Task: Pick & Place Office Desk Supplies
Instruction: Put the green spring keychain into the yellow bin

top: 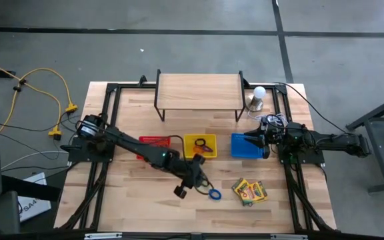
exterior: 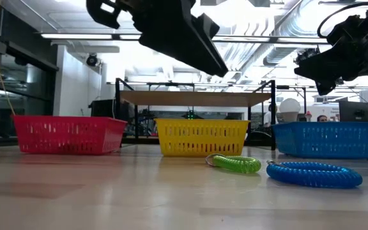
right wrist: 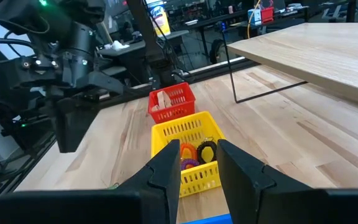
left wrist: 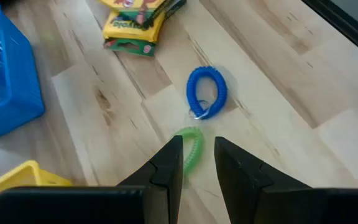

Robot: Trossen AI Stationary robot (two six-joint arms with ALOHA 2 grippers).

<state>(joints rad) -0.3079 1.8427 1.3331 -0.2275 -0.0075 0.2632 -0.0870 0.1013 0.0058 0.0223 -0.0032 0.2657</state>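
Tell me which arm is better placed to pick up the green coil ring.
Left. The left gripper hangs right over the green coil ring, fingers open. The right gripper waits above the blue basket, far from it.

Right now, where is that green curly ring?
The green coil ring lies flat on the table's front middle, just beyond the left gripper's open fingers, beside the blue coil ring and in front of the yellow basket.
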